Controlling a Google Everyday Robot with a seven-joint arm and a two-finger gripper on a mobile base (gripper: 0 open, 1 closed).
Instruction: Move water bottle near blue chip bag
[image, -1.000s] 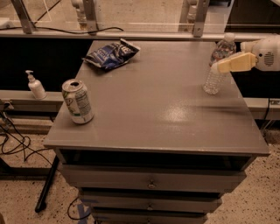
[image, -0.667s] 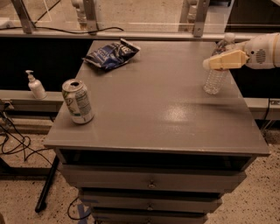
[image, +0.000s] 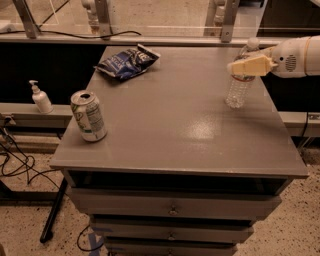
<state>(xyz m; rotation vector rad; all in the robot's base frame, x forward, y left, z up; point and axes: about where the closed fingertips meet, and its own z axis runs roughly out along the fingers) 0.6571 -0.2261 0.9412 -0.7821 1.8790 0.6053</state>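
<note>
The water bottle (image: 236, 93), clear and ribbed with a white cap, stands upright near the right edge of the grey table (image: 170, 130). My gripper (image: 245, 66), cream-coloured on a white arm, reaches in from the right at the height of the bottle's upper part and overlaps it. The blue chip bag (image: 127, 62) lies crumpled at the table's far left corner, well away from the bottle.
A green-and-white soda can (image: 89, 116) stands near the table's left front edge. A white pump dispenser (image: 41, 98) sits on a ledge to the left, off the table. Drawers (image: 172, 207) are below the tabletop, and cables lie on the floor at left.
My gripper has moved a little to the left across the bottle's upper part. The bottle has shifted a little to the left; the bag and can stay where they were.
</note>
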